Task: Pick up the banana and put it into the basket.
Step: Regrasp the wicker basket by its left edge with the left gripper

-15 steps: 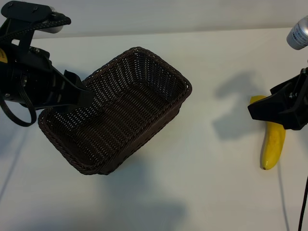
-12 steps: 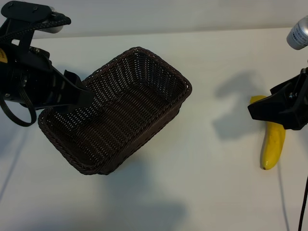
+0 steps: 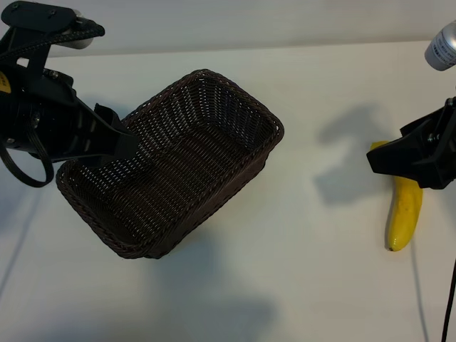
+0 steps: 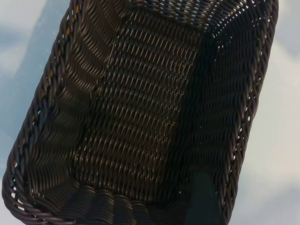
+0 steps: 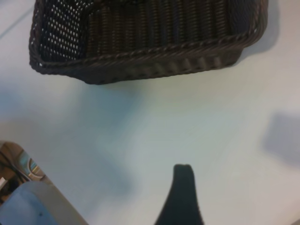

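The dark brown wicker basket (image 3: 214, 75) stands on the white table. My left gripper (image 3: 125, 142) hovers open over its left rim; in the left wrist view one finger (image 4: 202, 199) shows over the basket (image 4: 140, 93), the other is hidden. The yellow banana (image 3: 403, 214) lies at the far right of the table. My right gripper (image 3: 388, 160) hovers open over the banana's upper end and covers it. The right wrist view shows one finger (image 5: 183, 187) above bare table and the basket (image 5: 154, 61) farther off; the banana is out of that view.
White table (image 3: 313, 271) stretches between the basket and the banana. A silver cylinder (image 3: 443, 48) on the right arm shows at the top right. A cable (image 3: 449, 299) hangs at the right edge. The table's edge (image 5: 42, 187) shows in the right wrist view.
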